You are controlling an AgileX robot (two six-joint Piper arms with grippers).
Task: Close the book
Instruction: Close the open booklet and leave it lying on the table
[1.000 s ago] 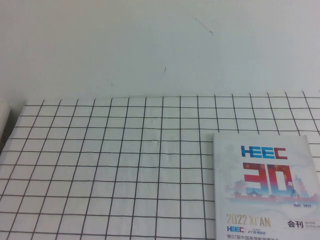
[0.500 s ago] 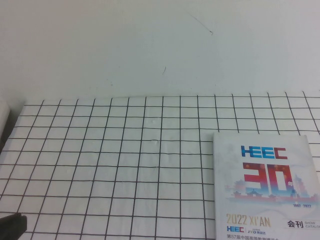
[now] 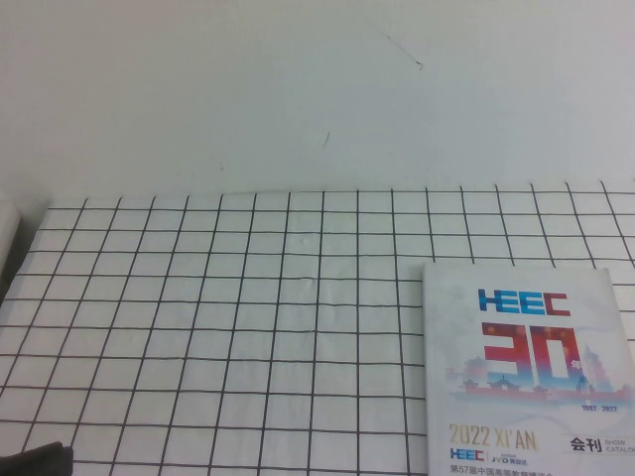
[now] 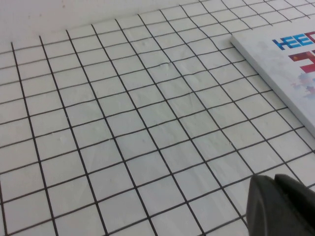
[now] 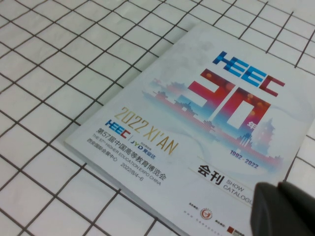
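the book (image 3: 526, 372) lies flat on the table (image 3: 248, 347), on its grid cloth, with the printed front cover facing up. no open page is seen in any view. the near edge is cut off in the high view, so it can only be said that the book appears fully shut.

the left end effector (image 4: 281, 206) is seen as a dark shape low over the cloth at the near left corner of the table. the book lies well apart from it, ahead and off to its right. whether this end effector is apart or together cannot be told.

the right end effector (image 5: 284, 209) is held above the book, whose cover spreads out just ahead of and below it. contact with the cover cannot be made out, and its state cannot be told either.

the closing step is judged to be done already, or very nearly so. little is called for next: at most a light press on the cover, should any leaf be found lifted, and then both arms could be drawn clear without the book being dragged across the cloth.
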